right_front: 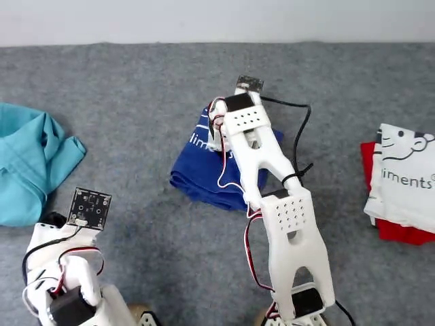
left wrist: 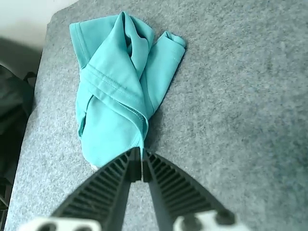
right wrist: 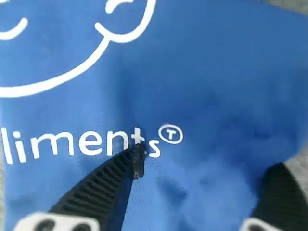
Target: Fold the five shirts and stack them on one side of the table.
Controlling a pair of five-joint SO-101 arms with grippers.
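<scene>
A folded blue shirt [right_front: 200,173] with white print lies mid-table. My right arm [right_front: 255,146] stretches over it. In the right wrist view my right gripper [right wrist: 207,168] is open just above the blue shirt [right wrist: 216,86], one fingertip [right wrist: 136,159] touching the cloth at the white lettering. A crumpled teal shirt [right_front: 27,163] lies at the table's left edge. My left gripper [left wrist: 142,164] is shut on a pinch of the near edge of the teal shirt [left wrist: 120,91]. A white printed shirt [right_front: 404,176] rests folded on a red shirt [right_front: 401,231] at the right side.
Grey felt [right_front: 136,88] covers the whole table, with open room between the teal and blue shirts and between the blue shirt and the right stack. A black cable [right_front: 299,132] loops off the right arm. Past the table's left edge [left wrist: 45,72] are a pale surface and a dark bag-like object.
</scene>
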